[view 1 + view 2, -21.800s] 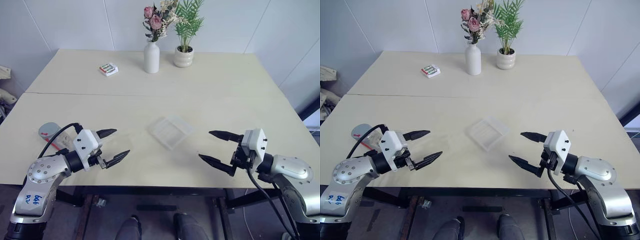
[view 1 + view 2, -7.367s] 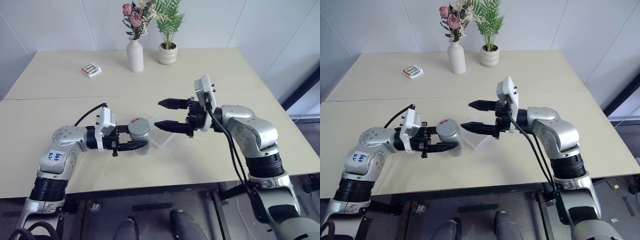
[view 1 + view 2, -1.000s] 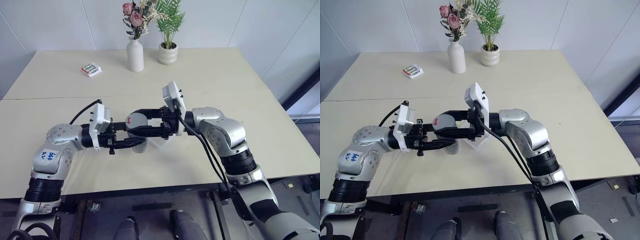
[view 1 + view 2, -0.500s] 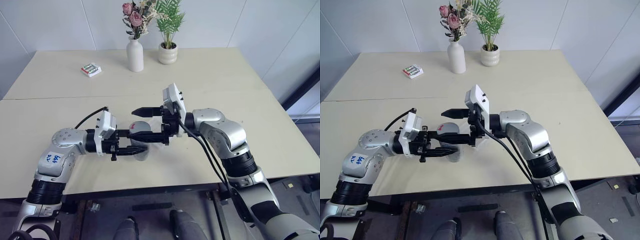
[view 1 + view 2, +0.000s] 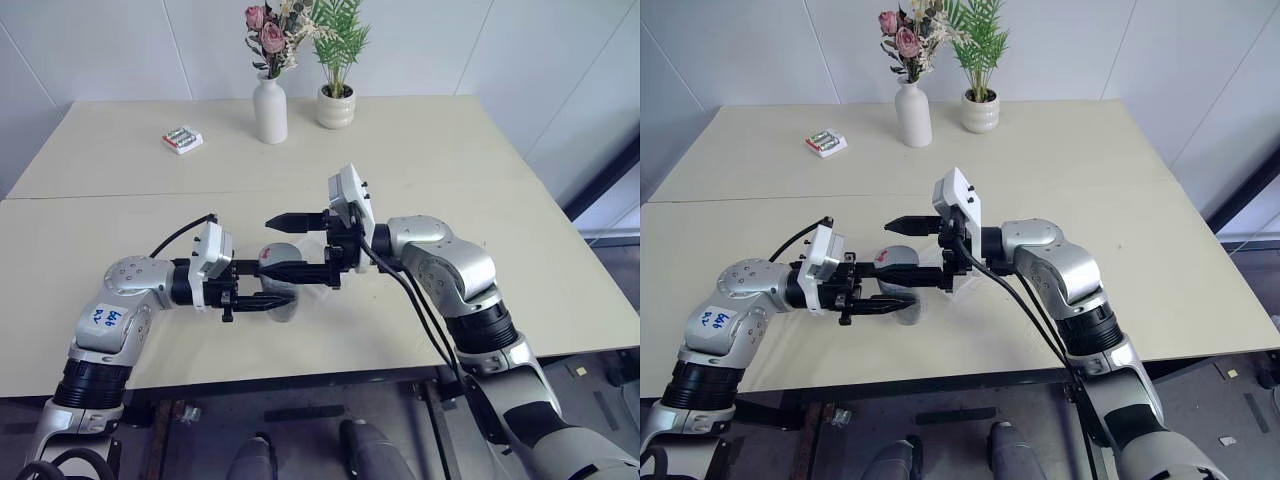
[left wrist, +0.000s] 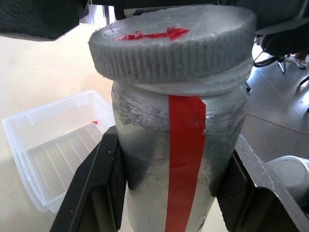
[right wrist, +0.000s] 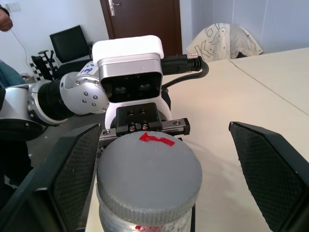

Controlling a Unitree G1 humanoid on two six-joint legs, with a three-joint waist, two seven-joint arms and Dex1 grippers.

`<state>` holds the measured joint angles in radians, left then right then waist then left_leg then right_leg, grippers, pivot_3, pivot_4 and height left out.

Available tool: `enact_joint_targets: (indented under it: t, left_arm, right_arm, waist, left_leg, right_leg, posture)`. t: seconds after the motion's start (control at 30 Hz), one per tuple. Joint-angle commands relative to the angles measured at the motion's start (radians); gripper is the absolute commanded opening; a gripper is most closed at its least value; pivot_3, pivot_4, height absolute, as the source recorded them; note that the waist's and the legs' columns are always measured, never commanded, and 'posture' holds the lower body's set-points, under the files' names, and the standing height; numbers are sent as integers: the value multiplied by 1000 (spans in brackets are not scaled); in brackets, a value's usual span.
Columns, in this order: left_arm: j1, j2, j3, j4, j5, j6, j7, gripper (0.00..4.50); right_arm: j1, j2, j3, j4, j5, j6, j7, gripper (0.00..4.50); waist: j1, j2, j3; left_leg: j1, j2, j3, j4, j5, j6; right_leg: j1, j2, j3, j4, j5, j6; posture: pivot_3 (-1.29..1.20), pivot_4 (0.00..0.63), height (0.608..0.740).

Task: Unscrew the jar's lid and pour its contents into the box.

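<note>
While the left gripper [image 5: 268, 291] clamps the jar [image 6: 178, 145] by its body, 1 black finger [image 6: 104, 183] pressed on each side, the jar stands upright above the table [image 5: 420, 150] with its ribbed grey lid [image 6: 171, 41] on top. Lid sits slightly askew on the neck, a red mark on its top and a red stripe running down the jar's side. Right gripper [image 5: 290, 245] reaches in from the opposite side with its jaws spread wide; 1 finger passes on each side of the lid, both apart from it, gripping nothing. Box [image 6: 48, 145] lies on the table just beyond the left gripper's fingers, below the right gripper; clear, ribbed floor, a tiny red fleck inside. Contents of the jar cannot be seen through its grey wall.
</note>
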<state>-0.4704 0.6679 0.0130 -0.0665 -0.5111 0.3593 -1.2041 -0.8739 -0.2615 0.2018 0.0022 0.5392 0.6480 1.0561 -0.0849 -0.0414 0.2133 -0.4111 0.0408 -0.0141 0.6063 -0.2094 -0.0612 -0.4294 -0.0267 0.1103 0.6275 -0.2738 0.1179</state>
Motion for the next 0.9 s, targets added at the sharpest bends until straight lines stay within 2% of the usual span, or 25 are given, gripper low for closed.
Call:
enact_joint_targets:
  t: [0.03, 0.5, 0.6, 0.7, 0.9]
  left_arm:
    - [-8, 5, 13, -25, -9, -15, -7, 2046]
    - [-10, 6, 14, -20, -7, -19, -8, 2046]
    - [-9, 7, 15, -22, -8, -18, -8, 2046]
    - [-8, 7, 16, -23, -7, -18, -8, 2046]
    - [-7, 7, 16, -26, -7, -15, -6, 2046]
  right_arm:
    - [-14, -14, -27, -43, 39, 60, -8, 4473]
    - [-14, -12, -25, -45, 46, 92, -15, 4473]
    - [-13, -9, -25, -49, 54, 95, -13, 3894]
    - [-13, -9, -23, -52, 58, 95, -17, 2950]
    - [-16, -6, -35, -59, 84, 114, -19, 2950]
  waist:
    - [0, 0, 0]
    - [0, 0, 0]
    - [0, 0, 0]
    - [0, 0, 0]
    - [0, 0, 0]
  left_leg:
    - [0, 0, 0, 0, 0, 0]
    - [0, 0, 0, 0, 0, 0]
    - [0, 0, 0, 0, 0, 0]
    - [0, 0, 0, 0, 0, 0]
    - [0, 0, 0, 0, 0, 0]
  right_leg:
    - [0, 0, 0, 0, 0, 0]
    - [0, 0, 0, 0, 0, 0]
    - [0, 0, 0, 0, 0, 0]
    - [0, 0, 0, 0, 0, 0]
    - [0, 0, 0, 0, 0, 0]
  posture:
    - [0, 150, 740]
    - [0, 150, 740]
    - [0, 150, 740]
    - [0, 150, 740]
    - [0, 150, 740]
